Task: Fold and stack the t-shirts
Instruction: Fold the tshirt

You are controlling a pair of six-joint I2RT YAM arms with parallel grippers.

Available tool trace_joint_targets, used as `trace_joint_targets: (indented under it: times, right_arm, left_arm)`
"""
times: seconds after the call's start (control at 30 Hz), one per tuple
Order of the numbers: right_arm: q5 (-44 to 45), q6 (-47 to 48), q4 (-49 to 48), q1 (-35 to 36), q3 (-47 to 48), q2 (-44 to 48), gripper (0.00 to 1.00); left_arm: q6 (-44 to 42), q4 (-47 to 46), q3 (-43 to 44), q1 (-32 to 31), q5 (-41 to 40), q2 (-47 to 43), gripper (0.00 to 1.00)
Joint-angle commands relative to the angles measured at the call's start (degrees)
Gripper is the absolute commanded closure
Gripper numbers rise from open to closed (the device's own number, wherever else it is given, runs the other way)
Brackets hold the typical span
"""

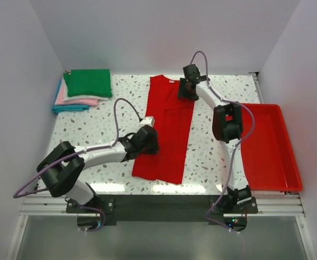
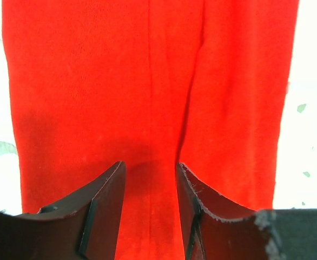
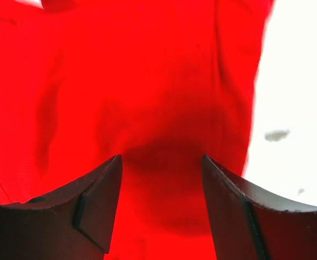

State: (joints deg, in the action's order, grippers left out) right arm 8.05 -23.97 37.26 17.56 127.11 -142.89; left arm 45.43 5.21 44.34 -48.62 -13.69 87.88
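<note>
A: Where is the red t-shirt (image 1: pixel 166 130)?
B: It lies flat in the middle of the surface (image 1: pixel 93 127), folded into a long narrow strip. The collar end is far, the hem near.
A: Left hand (image 2: pixel 150 168)?
B: Over the strip's left edge, on the nearer half. Fingers spread, gripping nothing. Whether it touches the cloth: cannot tell.
A: Right hand (image 3: pixel 161 160)?
B: At the far end, by the strip's right edge. Also spread, nothing held.
A: Other shirts?
B: A stack (image 1: pixel 83 92) in the far left corner: green on top, then white, pink and blue. It is well apart from the red t-shirt. A tray (image 1: pixel 269 151) sits on the right, not touching the strip.
</note>
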Motion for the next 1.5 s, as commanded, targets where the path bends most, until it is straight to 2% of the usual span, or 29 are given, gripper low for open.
trace_joint_targets:
  times: [0.0, 0.13, 0.27, 0.33, 0.43, 0.6, 0.93, 1.13, 1.47]
  right_arm:
    - [2.4, 0.77, 1.33, -0.25, -4.92, 11.38, 0.36]
    - [4.86, -1.87, 0.01, 2.47, -19.92, 25.07, 0.4]
    - [8.55, -4.42, -5.07, 9.32, -36.28, 36.68, 0.52]
    - [9.26, -6.96, -8.49, 13.27, -44.27, 40.31, 0.55]
    - [10.23, -10.13, -10.61, 17.41, -49.67, 43.22, 0.61]
    - [12.59, -11.98, -9.48, 21.54, -47.4, 38.5, 0.66]
    - [16.73, -12.33, -6.5, 21.72, -39.4, 27.15, 0.67]
    - [19.01, -12.6, -3.95, 21.64, -36.32, 24.24, 0.68]
    - [18.75, -13.21, -4.03, 21.81, -37.81, 23.8, 0.71]
  left_arm:
    - [-2.36, -1.26, 2.07, 0.9, -0.28, -3.93, 0.52]
    - [-3.07, -1.6, -0.9, 1.42, -0.72, -7.18, 0.52]
    - [-2.1, -2.75, -3.99, 2.57, 0.16, -10.52, 0.53]
    - [-1.92, -3.1, -5.65, 2.74, 0.16, -12.37, 0.54]
    - [-1.92, -3.72, -7.59, 2.74, 1.12, -13.87, 0.56]
    - [-1.92, -6.35, -10.58, 2.74, 3.93, -16.06, 0.58]
    - [-2.98, -5.83, -12.08, 2.74, 4.9, -18.97, 0.58]
    - [-3.94, -5.48, -12.43, 2.74, 4.64, -19.06, 0.58]
    - [-4.3, -6.09, -13.49, 2.74, 4.64, -18.88, 0.58]
